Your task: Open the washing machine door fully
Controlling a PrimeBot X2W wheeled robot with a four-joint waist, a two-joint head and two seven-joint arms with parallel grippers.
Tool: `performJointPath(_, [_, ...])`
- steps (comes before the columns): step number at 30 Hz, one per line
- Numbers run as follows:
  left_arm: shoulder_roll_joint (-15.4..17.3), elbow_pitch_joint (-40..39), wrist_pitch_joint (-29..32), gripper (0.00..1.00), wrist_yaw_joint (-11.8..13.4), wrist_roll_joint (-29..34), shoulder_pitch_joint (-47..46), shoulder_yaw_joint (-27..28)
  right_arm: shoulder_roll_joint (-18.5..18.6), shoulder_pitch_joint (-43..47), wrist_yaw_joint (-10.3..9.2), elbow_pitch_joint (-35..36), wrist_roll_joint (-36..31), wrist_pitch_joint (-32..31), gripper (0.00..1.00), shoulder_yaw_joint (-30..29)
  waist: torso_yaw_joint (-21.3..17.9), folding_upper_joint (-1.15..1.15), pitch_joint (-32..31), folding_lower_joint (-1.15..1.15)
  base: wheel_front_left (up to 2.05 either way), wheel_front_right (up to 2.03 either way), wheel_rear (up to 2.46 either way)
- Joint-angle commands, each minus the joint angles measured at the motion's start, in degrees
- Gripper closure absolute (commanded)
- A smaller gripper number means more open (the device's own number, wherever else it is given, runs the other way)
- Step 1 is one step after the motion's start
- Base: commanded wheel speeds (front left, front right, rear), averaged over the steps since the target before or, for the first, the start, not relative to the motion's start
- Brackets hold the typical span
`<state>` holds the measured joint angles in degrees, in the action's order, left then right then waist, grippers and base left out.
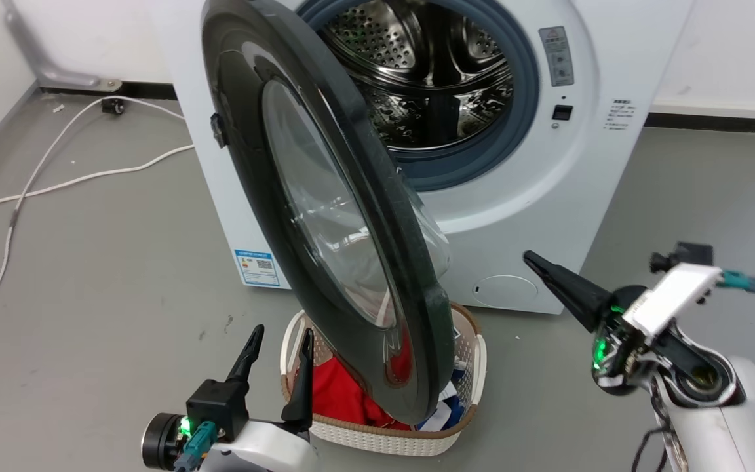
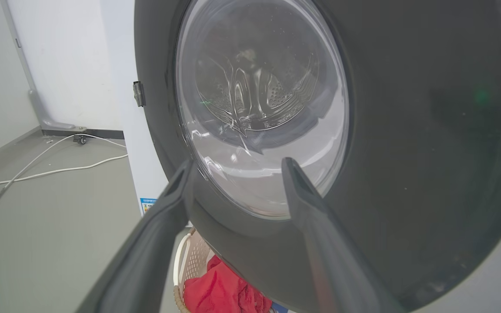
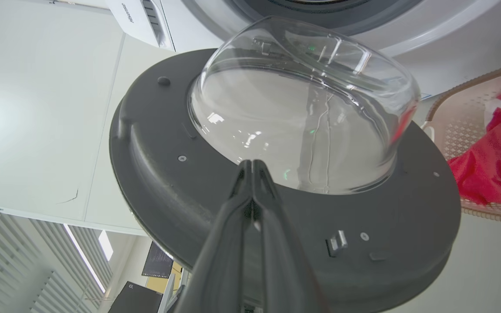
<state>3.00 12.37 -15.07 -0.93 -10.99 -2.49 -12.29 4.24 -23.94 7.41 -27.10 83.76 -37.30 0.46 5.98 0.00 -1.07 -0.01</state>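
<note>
Your left gripper (image 1: 283, 332) fingers stand spread, empty, before the washing machine door (image 1: 325, 216); right gripper (image 1: 529, 258) fingers pressed together, empty.

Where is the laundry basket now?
In the head view, the laundry basket stands on the floor before the washing machine, under the half-open door.

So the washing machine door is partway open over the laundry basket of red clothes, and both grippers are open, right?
Not both. The right gripper is shut, its fingertips pressed together in the right wrist view. The left gripper is open, and the washing machine door does stand partway open over the laundry basket of red clothes.
</note>
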Motion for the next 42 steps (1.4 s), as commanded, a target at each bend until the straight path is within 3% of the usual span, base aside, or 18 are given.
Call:
performJointPath(1, [0.15,-0.09,-0.15,0.0,0.3,-0.29,0.41,0.26,-0.15,1.81,0.15,1.06,0.35,0.79,1.0,-0.67,-0.79,0.0,-0.26,0.01,0.0,0.0,0.0])
performJointPath(8, [0.39,-0.49,-0.15,0.0,0.63,-0.81,1.13,1.17,-0.33,11.21,0.15,10.1,-0.84,8.01,1.0,-5.9,-3.84,0.0,-0.5,0.01,0.0,0.0,0.0])
performJointPath(9, [0.39,-0.52,-0.15,0.0,0.66,-0.95,1.21,1.25,-0.41,12.74,0.15,11.7,-1.22,9.23,0.96,-6.57,-4.19,0.0,-0.56,0.01,0.0,0.0,0.0])
performJointPath(10, [0.41,-0.55,-0.15,0.0,0.71,-1.05,1.26,1.32,-0.54,14.34,0.15,13.19,-1.58,10.68,0.63,-7.26,-4.51,0.0,-0.64,0.01,0.0,0.0,0.0])
performJointPath(11, [0.45,-0.52,-0.15,0.0,0.78,-1.15,1.33,1.43,-0.59,15.97,0.15,14.91,-2.16,11.9,0.44,-7.75,-4.79,0.0,-0.68,0.01,0.0,0.0,0.0])
performJointPath(12, [0.51,-0.42,-0.15,0.0,0.77,-1.35,1.43,1.52,-0.73,17.53,0.15,16.37,-2.45,12.92,0.07,-8.04,-5.1,0.0,-0.73,0.01,0.0,0.0,0.0])
performJointPath(13, [0.64,-0.39,-0.15,0.0,0.75,-1.27,1.5,1.65,-0.82,19.07,0.15,17.79,-3.2,13.99,0.0,-8.18,-5.44,0.0,-0.75,0.01,0.0,0.0,0.0])
performJointPath(16, [0.84,-0.28,-0.15,0.0,0.88,-1.65,1.58,1.92,-0.95,22.76,0.15,21.61,-6.09,17.55,0.0,-8.47,-6.4,0.0,-0.74,0.01,0.0,0.0,0.0])
performJointPath(20, [1.14,-0.29,-0.14,0.0,1.33,-1.7,1.93,2.17,-0.81,25.75,0.15,26.24,-14.64,23.93,0.0,-8.46,-7.4,0.0,-0.79,0.01,0.0,0.0,0.0])
performJointPath(24, [1.56,-0.27,0.07,0.0,1.62,-2.06,2.07,2.45,1.52,27.06,0.15,30.29,-29.37,31.26,0.0,-7.94,-7.9,0.0,-1.05,0.01,0.0,0.0,0.0])
performJointPath(27, [1.92,-0.42,0.14,0.0,1.92,-2.17,2.1,2.61,4.35,27.88,0.14,33.16,-43.91,36.88,0.0,-7.38,-8.03,0.0,-1.16,0.01,0.0,0.0,0.0])
performJointPath(32, [2.67,-1.0,0.4,0.0,2.46,-1.97,1.81,2.72,5.05,28.34,0.14,36.4,-61.08,40.07,0.0,-7.17,-8.26,0.0,-0.99,0.01,0.0,0.0,0.0])
performJointPath(38, [3.57,-1.66,0.75,0.0,2.91,-1.78,1.75,2.93,4.24,30.61,0.14,38.07,-72.4,40.57,0.0,-6.58,-8.04,0.0,-0.81,0.01,0.0,0.0,0.0])
performJointPath(42, [4.18,-1.94,1.04,0.0,3.09,-1.7,2.32,2.93,2.61,32.55,0.08,37.07,-74.14,40.4,0.0,-4.82,-7.78,0.0,-0.77,0.01,0.0,0.0,0.0])
